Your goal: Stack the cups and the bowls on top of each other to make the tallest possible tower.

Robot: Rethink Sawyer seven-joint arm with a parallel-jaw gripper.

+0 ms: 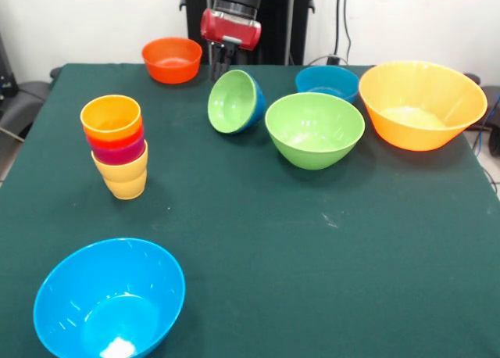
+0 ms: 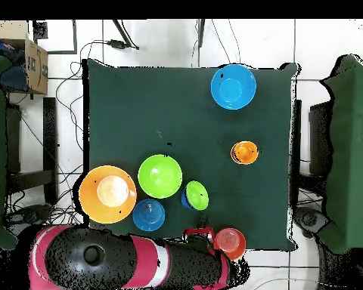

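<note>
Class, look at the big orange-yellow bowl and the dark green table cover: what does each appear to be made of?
Big orange-yellow bowl: probably plastic, glossy; light glints off its smooth, slightly see-through wall. Table cover: likely cloth or felt, matte; it shows no shine and a few pale specks.

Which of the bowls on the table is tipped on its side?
The small green bowl with the blue outside, just below the gripper. Its opening faces sideways, while the other bowls sit upright with their openings up.

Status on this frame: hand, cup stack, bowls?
Hand at far edge beside tilted green bowl, grip unclear. Cup stack four high, standing alone. Other bowls loose, unstacked. Nothing blocking.
</note>
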